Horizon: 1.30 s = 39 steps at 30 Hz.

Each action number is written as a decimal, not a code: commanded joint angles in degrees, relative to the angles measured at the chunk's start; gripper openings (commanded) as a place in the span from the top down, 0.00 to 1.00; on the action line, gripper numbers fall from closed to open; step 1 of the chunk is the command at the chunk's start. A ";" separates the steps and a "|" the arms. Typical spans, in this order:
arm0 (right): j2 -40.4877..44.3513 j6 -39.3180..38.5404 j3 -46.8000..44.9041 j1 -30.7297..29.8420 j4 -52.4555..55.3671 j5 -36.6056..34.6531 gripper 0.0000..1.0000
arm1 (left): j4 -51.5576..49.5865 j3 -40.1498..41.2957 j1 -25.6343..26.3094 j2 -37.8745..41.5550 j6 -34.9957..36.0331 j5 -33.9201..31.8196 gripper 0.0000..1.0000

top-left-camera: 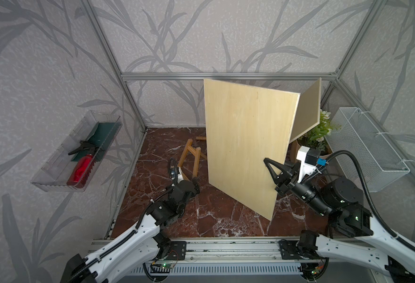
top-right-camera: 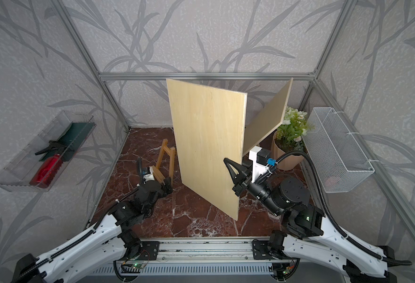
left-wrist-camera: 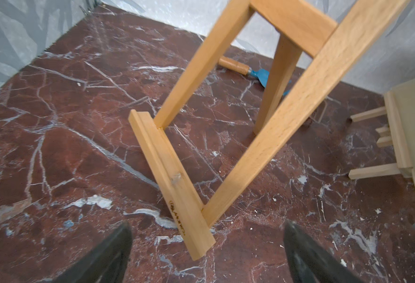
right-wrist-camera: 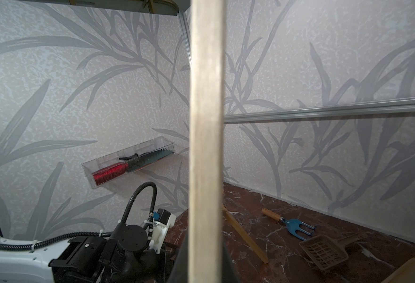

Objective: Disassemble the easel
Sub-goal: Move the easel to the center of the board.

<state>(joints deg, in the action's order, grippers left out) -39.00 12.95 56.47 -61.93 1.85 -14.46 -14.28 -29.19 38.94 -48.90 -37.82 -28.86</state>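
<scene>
Between the spread fingers of the left tool (left-wrist-camera: 207, 227) lay the near end of the easel's ledge (left-wrist-camera: 172, 181). Neither finger touched the wood, as far as the wrist view showed. To my eye the step in hand was taking hold of the bare frame. I judged it best done by centring the fingers on the ledge, or on the rail where it meets the ledge, and closing squarely and low down. So light a frame looked likely to skid or tip if one finger struck first.

Just ahead of that tool the easel (top-left-camera: 190, 156) stood on the marbled desk (top-left-camera: 201, 215). Its front rails sloped away from the fingers and its back leg was planted beyond them. Farther out, past the back leg, a blue hand fork (left-wrist-camera: 262, 73) lay on the desk.

Well off to the side, the right tool (top-left-camera: 267, 163) was pressed together on the edge of the large pale board (top-left-camera: 245, 137) and held it upright. The board hung between the easel and that tool, apart from the frame. I could not tell whether its lower corner met the desk.
</scene>
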 commanded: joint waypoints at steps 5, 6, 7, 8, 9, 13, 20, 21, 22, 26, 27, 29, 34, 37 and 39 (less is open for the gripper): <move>4.65 0.00 -0.96 -0.20 -6.79 0.94 1.00 | 8.77 -9.19 -4.93 -11.60 10.26 6.40 0.03; 5.19 -0.03 -1.60 -0.20 -6.26 0.71 1.00 | 9.90 -9.35 -6.07 -12.67 10.95 7.37 0.03; 5.74 0.03 -2.15 -0.14 -5.85 0.67 1.00 | 11.29 -9.31 -7.04 -13.50 11.39 8.90 0.03; 6.30 0.01 -2.78 -0.17 -5.37 0.58 1.00 | 12.99 -9.14 -8.18 -14.44 11.74 11.40 0.03; 6.77 -0.03 -3.36 -0.18 -4.81 0.42 1.00 | 14.69 -8.97 -8.91 -15.61 11.88 13.20 0.03; 8.05 0.75 -5.76 -0.16 -3.97 -0.02 1.00 | 18.62 -9.58 -9.81 -19.74 12.70 15.99 0.06; 8.51 2.12 -8.37 -0.20 -3.73 -1.10 1.00 | 22.26 -11.30 -10.96 -24.37 15.27 14.35 0.16; 8.43 2.08 -8.47 -0.20 -3.69 -1.10 1.00 | 22.37 -11.43 -11.09 -24.93 15.52 13.40 0.18; 8.42 2.16 -8.56 -0.21 -3.71 -1.10 1.00 | 22.65 -11.48 -11.21 -25.45 15.82 12.80 0.20; 8.42 2.01 -8.89 -0.17 -3.47 -1.85 1.00 | 25.23 -11.11 -11.44 -27.19 17.31 9.01 0.24; 8.57 2.00 -9.00 -0.19 -3.52 -1.98 1.00 | 25.72 -11.15 -11.67 -27.69 17.50 8.23 0.24; 8.60 1.93 -9.14 -0.17 -3.40 -2.06 1.00 | 26.56 -11.22 -11.93 -28.56 17.94 7.31 0.25; 9.04 2.10 -9.27 -0.20 -2.71 -1.98 1.00 | 29.32 -11.44 -12.34 -31.07 19.48 4.34 0.28; 9.20 1.96 -9.27 -0.17 -2.39 -1.98 1.00 | 30.51 -12.23 -12.87 -32.66 20.33 2.70 0.29; 9.29 1.88 -9.34 -0.18 -2.30 -1.89 1.00 | 31.45 -12.79 -13.49 -33.62 20.66 2.52 0.29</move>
<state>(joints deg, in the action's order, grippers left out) -32.49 14.70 45.23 -61.93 13.72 -15.44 14.41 -39.88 26.39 -81.38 -18.96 -23.24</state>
